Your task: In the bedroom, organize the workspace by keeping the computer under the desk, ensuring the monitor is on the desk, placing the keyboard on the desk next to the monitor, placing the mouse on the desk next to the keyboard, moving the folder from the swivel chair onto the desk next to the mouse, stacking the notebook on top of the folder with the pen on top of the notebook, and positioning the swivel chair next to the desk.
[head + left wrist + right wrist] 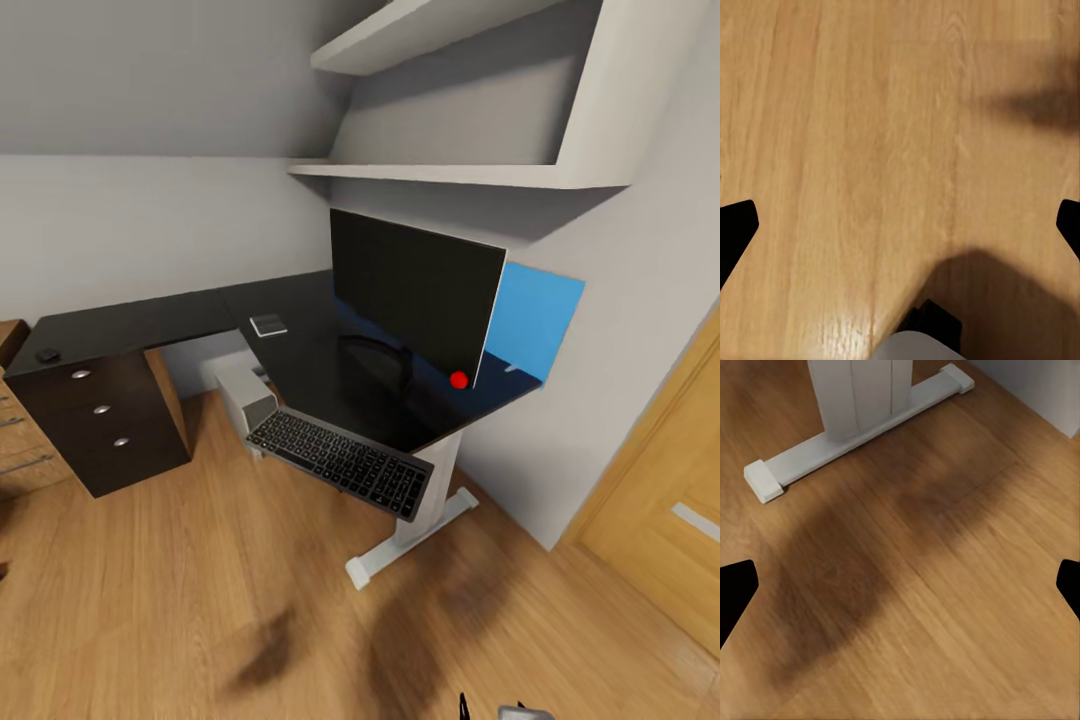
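One keyboard (340, 463) overhangs the desk (300, 345) edge, lying diagonally.

Head looks down at desk (300, 330); wrists apparently face floor (945, 607).

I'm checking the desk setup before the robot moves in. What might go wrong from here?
The keyboard overhangs the desk's front edge, so a nudge may tip it onto the floor. The monitor stands close behind it, so a reaching arm might hit the screen. The mouse sits on the far end above the drawers, a long carry to the keyboard.
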